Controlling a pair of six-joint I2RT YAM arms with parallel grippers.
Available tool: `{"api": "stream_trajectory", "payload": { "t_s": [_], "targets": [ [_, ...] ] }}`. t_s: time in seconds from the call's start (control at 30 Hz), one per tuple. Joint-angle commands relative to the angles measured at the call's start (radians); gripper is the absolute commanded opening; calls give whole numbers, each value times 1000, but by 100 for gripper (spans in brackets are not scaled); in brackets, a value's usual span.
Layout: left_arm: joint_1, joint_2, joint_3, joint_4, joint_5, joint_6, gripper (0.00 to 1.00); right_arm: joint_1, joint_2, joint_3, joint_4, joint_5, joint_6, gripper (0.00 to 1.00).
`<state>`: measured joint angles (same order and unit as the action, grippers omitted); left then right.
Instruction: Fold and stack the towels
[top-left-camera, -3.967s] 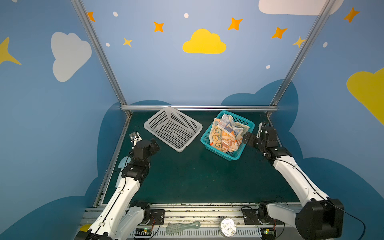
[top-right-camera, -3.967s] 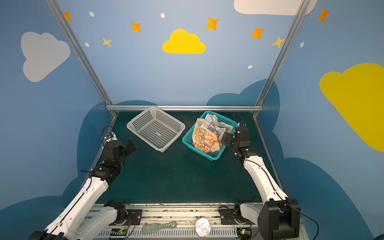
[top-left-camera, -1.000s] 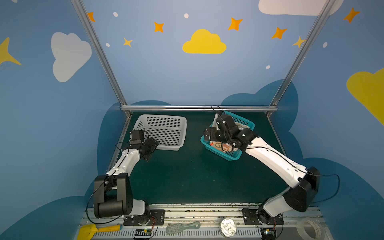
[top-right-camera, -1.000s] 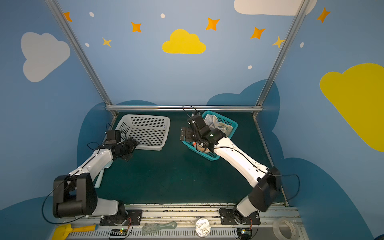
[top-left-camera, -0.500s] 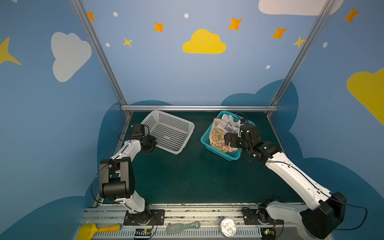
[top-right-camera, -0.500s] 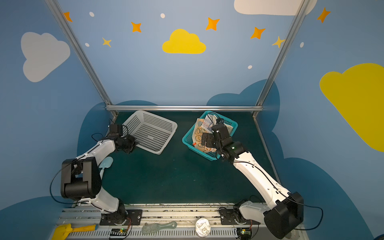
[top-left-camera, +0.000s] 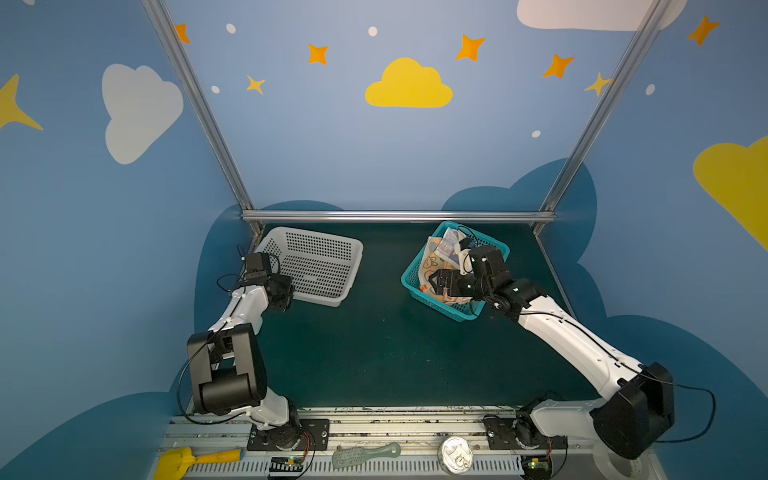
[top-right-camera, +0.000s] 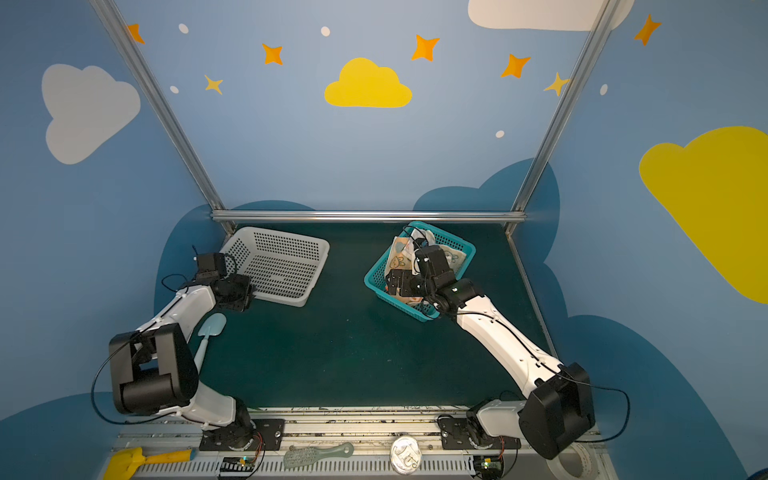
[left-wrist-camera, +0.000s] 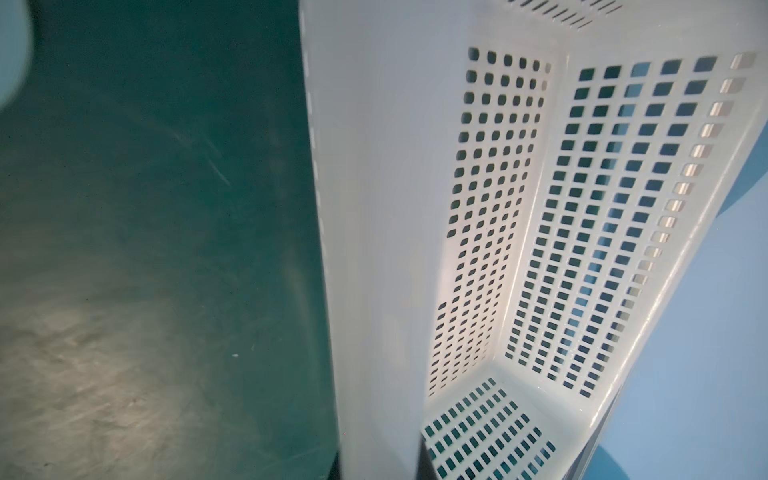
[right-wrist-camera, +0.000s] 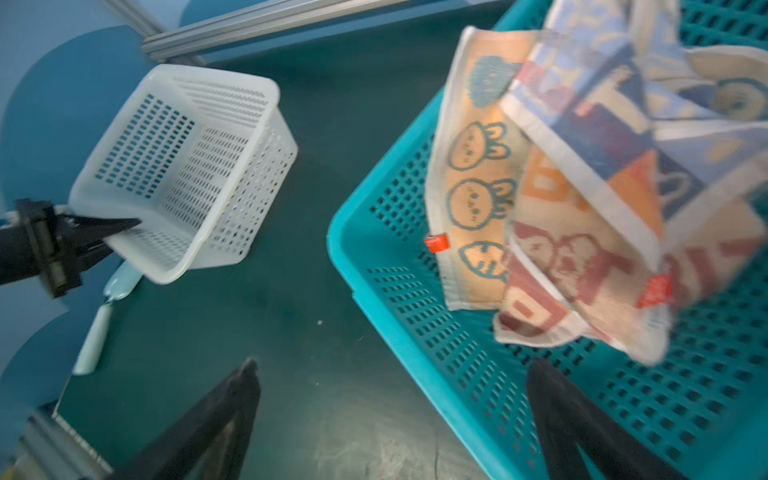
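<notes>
We find nothing folded: the towels (right-wrist-camera: 540, 199) lie crumpled in the teal basket (right-wrist-camera: 345, 249). Right gripper (right-wrist-camera: 392, 368) hangs wide at its rim (empty); left gripper (right-wrist-camera: 120, 235) pinches the white basket (right-wrist-camera: 178, 166).

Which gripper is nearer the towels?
Right. The right gripper is open over the rim of the teal basket, beside the towels; the left gripper grips the white basket across the table.

even light; wrist views motion-blurred
</notes>
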<state>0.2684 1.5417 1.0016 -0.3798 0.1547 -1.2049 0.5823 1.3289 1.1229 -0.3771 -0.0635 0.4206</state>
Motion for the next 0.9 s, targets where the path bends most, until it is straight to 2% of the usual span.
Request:
{"api": "stream_trajectory", "payload": {
  "t_s": [0.0,0.1,0.23,0.57,0.67,0.83,0.87],
  "targets": [
    [24,-24,38,31,-27,-44,4,59,22,66,79,-112,-52,99],
    [31,6,76,-15,-38,-42,4,109,61,120,69,-120,-84,99],
    [38,34,78,18,-33,-62,4,146,112,196,35,-137,-83,99],
    [48,124,156,15,-37,-67,6,159,142,289,-84,-161,-83,99],
    [49,132,164,14,-35,-68,16,150,133,280,-89,-170,-91,98],
    [43,106,117,34,-29,-93,59,123,154,293,-126,-194,-99,99],
    [44,94,102,46,-29,-95,73,114,151,289,-130,-191,-94,99]
  ]
}}
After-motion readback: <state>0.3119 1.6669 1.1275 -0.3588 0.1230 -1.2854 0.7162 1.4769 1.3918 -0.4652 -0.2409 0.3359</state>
